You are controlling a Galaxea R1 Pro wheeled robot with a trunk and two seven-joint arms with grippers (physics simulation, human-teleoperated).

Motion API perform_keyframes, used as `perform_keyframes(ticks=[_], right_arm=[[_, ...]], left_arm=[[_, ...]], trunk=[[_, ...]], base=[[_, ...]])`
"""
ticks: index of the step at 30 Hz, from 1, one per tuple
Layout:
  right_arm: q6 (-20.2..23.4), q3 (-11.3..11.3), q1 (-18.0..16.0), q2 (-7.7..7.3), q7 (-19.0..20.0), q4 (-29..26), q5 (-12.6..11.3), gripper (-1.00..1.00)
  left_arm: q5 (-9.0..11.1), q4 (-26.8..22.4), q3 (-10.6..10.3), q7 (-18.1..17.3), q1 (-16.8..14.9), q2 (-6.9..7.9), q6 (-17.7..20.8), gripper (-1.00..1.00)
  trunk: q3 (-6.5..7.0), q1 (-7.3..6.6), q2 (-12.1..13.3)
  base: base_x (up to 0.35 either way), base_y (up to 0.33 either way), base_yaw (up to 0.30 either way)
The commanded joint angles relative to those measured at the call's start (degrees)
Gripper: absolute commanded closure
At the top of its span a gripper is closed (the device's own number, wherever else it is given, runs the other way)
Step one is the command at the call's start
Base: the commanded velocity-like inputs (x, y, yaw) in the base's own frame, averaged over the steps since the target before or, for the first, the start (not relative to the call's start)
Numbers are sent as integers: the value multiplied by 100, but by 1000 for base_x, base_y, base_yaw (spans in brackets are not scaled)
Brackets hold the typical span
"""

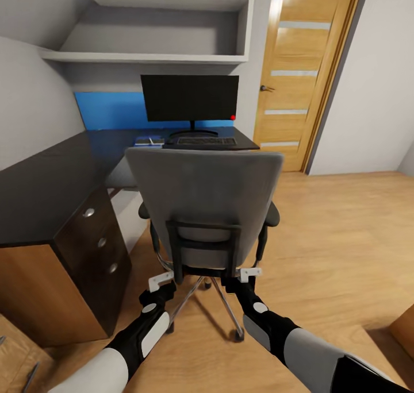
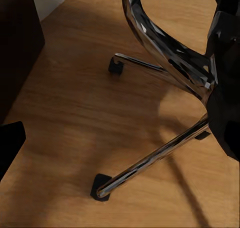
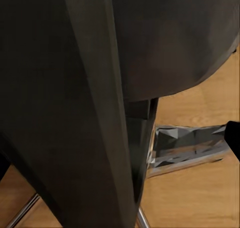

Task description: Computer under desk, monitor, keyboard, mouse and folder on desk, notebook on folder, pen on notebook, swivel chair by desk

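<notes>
Both grippers, left (image 1: 161, 280) and right (image 1: 248, 274), are pressing low behind the chair (image 1: 204, 206); their opening I cannot tell. Chair is facing the desk (image 1: 52, 192). Best pushing evenly, straight toward the far side.

I am in a home study corner: a black desk (image 1: 52, 192) carries a monitor (image 1: 190, 98) and keyboard (image 1: 206, 142), with white wall shelves (image 1: 167, 22) above, a wooden door (image 1: 302, 65) and plank floor (image 1: 345, 238).
</notes>
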Motion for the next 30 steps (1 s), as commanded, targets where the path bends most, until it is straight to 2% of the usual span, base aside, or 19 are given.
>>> perform_keyframes(ticks=[1, 11, 30], right_arm=[[-20, 38, -10, -1, -30, -8, 7, -100], [-20, 42, -10, 7, -30, -5, 8, -100], [-20, 39, -10, 6, -28, -5, 8, -100]], left_arm=[[61, 4, -48, 36, -6, 4, -40, -100], [58, 6, -53, 36, -6, 1, -40, -100], [66, 13, -53, 36, -6, 0, -40, -100]], trunk=[[-4, 2, -2], [-4, 2, -2], [-4, 2, -2]], base=[[329, 0, 110], [329, 0, 133], [329, 0, 5]])
